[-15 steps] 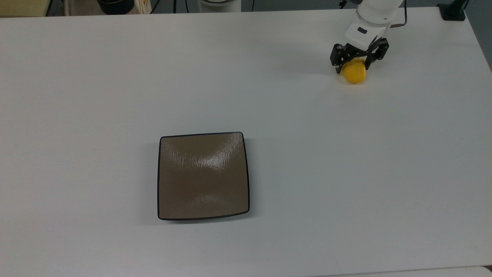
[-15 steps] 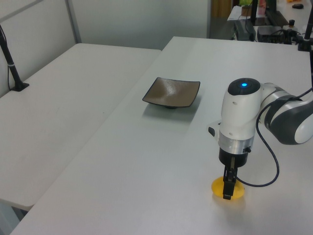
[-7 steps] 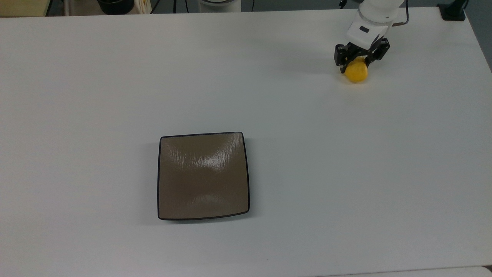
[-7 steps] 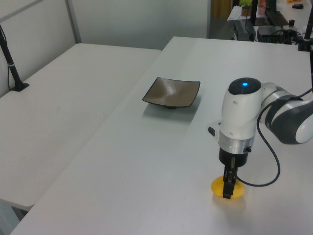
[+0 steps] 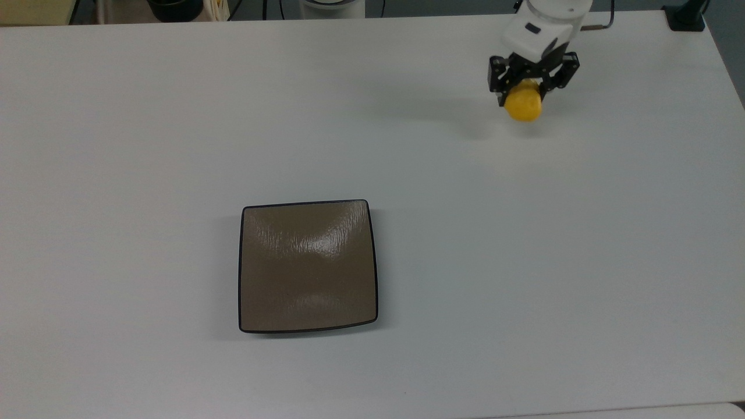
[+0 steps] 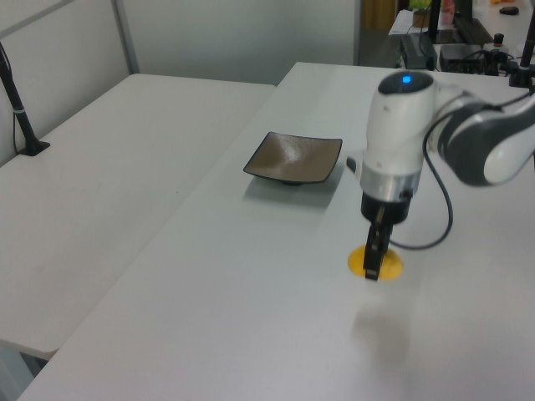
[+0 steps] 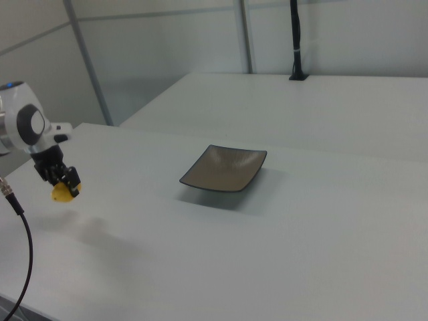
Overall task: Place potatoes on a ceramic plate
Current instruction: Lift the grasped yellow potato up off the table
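item: potato (image 5: 522, 105), one small bright yellow lump. location: clamped between the two black fingers of the gripper (image 5: 527, 87), near the far right corner of the white bench (image 5: 174, 116) in the top view. in the left view the potato (image 6: 374, 261) hung clear of the surface, with a soft shadow on the bench below and nearer the camera; the right view gave the same reading, the potato (image 7: 61, 192) sitting off the bench under the gripper (image 7: 63, 179). status: grasped and lifted.

item: gripper. state: clenched on the potato, fingers pointing down, one on each side of the lump. the white arm (image 6: 399, 138) rose behind it, with a dark cable (image 7: 17, 227) trailing from the wrist.

item: plate (image 5: 307, 266), square, glossy brown, thin black rim, rounded corners. location: flat on the bench, toward the top view's lower middle, well apart from the potato and to its left and nearer the camera. in the left view the plate (image 6: 294, 158) lay beyond the gripper (image 6: 374, 261); in the right view the plate (image 7: 224, 168) lay to the right of it. contents: nothing on it.

progress, as judged: pick-up looked done, the potato being held and off the bench. left to do: carry it across the open bench to the plate, lower it over the brown surface, open the gripper, and draw away. the smooth rounded lump seemed liable to roll on the glossy plate if let go from any height.
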